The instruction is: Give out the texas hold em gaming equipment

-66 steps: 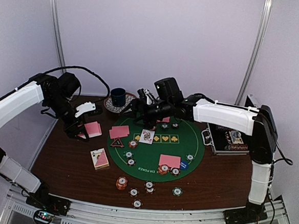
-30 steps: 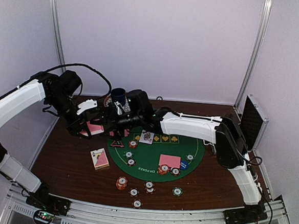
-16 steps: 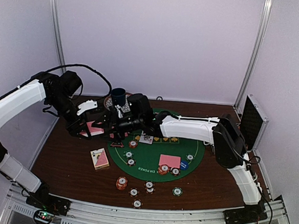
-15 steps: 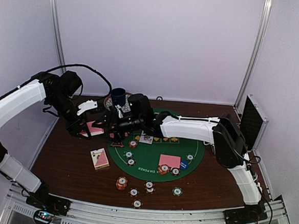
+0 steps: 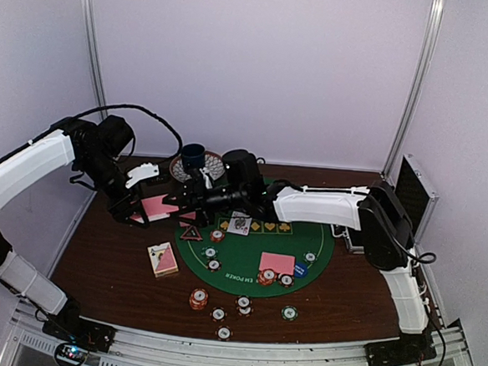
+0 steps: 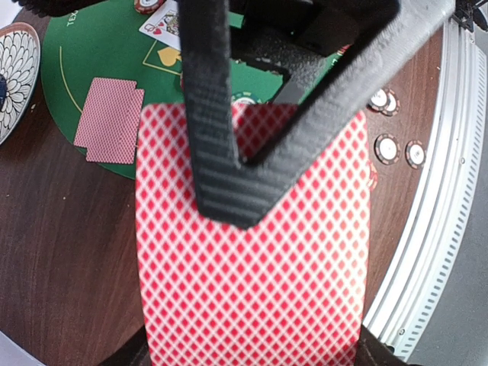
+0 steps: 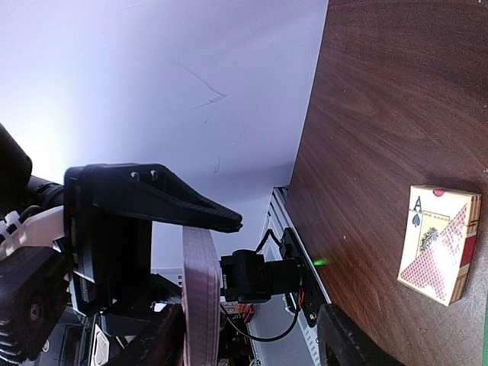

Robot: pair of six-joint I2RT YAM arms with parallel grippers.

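Observation:
My left gripper (image 5: 144, 209) is shut on a deck of pink-backed playing cards (image 5: 160, 206), held above the wood left of the green mat. In the left wrist view the deck (image 6: 252, 290) fills the frame under the gripper (image 6: 244, 229). My right gripper (image 5: 181, 201) reaches across to the deck. In the right wrist view it is open (image 7: 252, 343), and the edge-on deck (image 7: 200, 297) stands between its jaws, close to one of them. A face-up card (image 5: 239, 223), face-down cards (image 5: 277, 263), a black triangle (image 5: 192, 233), a blue button (image 5: 300, 270) and striped chips (image 5: 198, 298) lie on or near the mat.
A card box (image 5: 163, 259) lies on the wood at front left, also in the right wrist view (image 7: 441, 244). A dark blue mug (image 5: 193, 156) stands on a patterned plate (image 5: 212, 162) at the back. An open case (image 5: 414, 199) stands at the right. The mat (image 5: 316, 230) covers the middle.
My right arm swung left from the back of the mat to the deck in my left gripper. My left arm has stayed still with the deck.

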